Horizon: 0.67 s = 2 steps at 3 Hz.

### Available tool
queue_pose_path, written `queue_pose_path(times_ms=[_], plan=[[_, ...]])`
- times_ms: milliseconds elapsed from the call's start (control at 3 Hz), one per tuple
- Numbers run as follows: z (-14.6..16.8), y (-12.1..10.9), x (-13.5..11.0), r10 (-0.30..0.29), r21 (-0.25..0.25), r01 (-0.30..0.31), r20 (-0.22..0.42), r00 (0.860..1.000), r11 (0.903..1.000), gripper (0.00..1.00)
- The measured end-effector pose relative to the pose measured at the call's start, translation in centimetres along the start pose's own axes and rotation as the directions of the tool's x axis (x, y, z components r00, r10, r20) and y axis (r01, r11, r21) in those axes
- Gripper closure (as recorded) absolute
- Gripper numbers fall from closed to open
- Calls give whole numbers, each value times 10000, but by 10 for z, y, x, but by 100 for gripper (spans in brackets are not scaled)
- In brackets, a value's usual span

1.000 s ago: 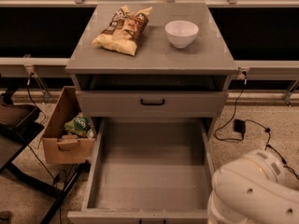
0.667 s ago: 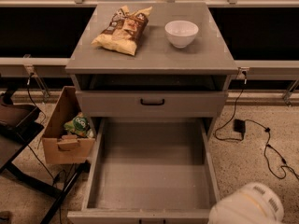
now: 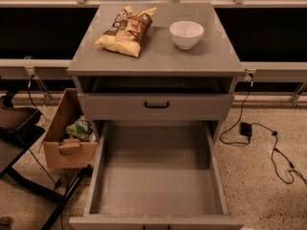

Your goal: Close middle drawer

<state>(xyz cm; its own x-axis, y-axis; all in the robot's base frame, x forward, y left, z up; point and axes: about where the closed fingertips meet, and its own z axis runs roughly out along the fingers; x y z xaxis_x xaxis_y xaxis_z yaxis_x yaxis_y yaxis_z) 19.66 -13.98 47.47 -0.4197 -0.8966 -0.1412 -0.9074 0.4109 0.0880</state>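
The middle drawer (image 3: 156, 186) is standing pulled fully out beneath the upper drawer (image 3: 156, 107); the gripper is staying out of view, grip untellable; approach seems pending; next, pushing its front panel (image 3: 156, 222) straight inward.

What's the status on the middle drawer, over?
Hand not in view. Middle drawer pulled wide open, nothing inside. Box close by its left side, not in the closing path.

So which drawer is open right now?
The middle drawer, pulled far out with its grey inside showing; the handled drawer above it is pushed in. The gripper is out of view.
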Motion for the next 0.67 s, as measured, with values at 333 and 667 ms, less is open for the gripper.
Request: queue_pose_path(times_ms=[333, 667], plan=[[47, -54, -38, -129, 174, 104, 1504, 9885, 9998, 100], [47, -54, -38, -124, 171, 99, 1501, 9886, 9998, 100]])
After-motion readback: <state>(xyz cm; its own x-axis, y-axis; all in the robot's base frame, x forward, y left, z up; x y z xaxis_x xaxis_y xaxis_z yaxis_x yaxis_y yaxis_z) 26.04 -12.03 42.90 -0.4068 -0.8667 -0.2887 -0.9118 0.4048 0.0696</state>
